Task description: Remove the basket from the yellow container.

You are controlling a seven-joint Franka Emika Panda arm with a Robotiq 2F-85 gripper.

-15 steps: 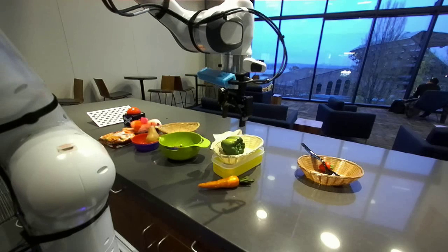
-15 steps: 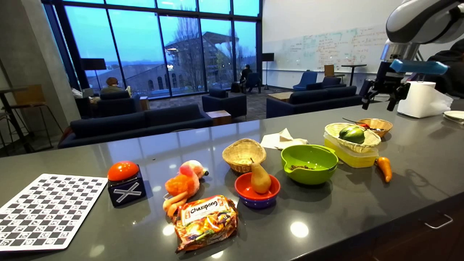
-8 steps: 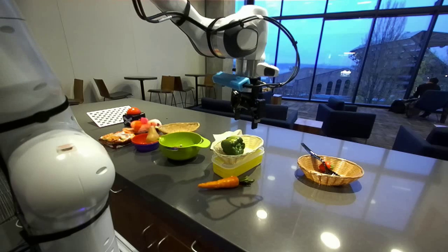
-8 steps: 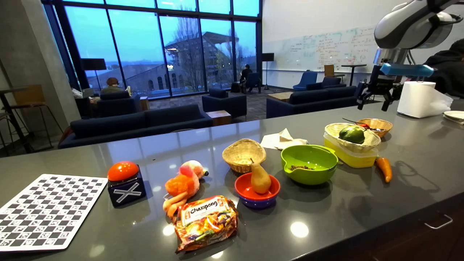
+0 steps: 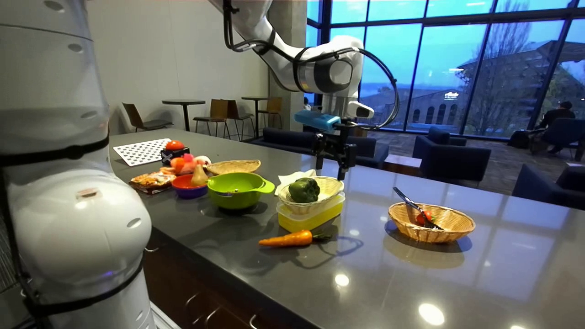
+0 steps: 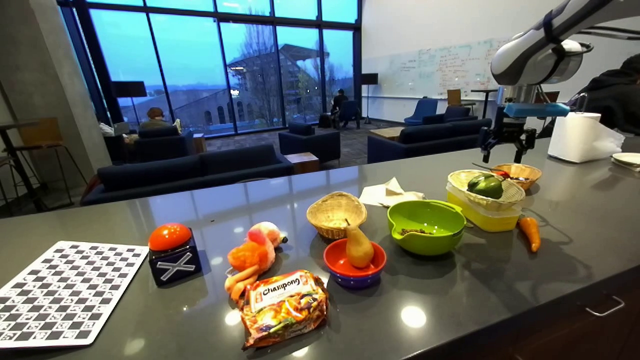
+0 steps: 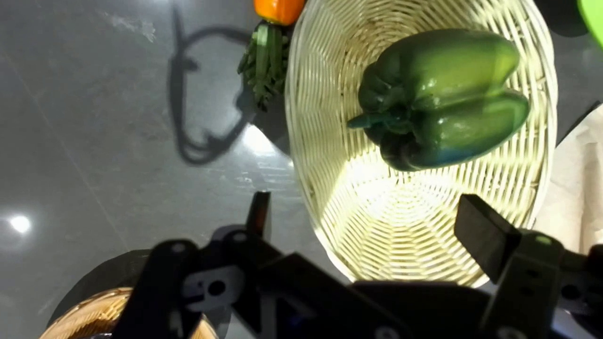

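Nearest in an exterior view, a carrot (image 5: 290, 239) lies on the grey counter (image 5: 388, 283) just in front of the yellow container (image 5: 313, 220), which has a lime-green bowl (image 5: 233, 200) near its left and a tan woven bowl (image 5: 432, 235) well apart to its right. The basket (image 5: 329, 186) rests on top of the container, a green pepper (image 5: 305, 190) inside it, and above the basket's far right end hangs the gripper (image 5: 330, 172), just apart, its jaws spread. Farther off stands a dark sofa (image 5: 285, 140).
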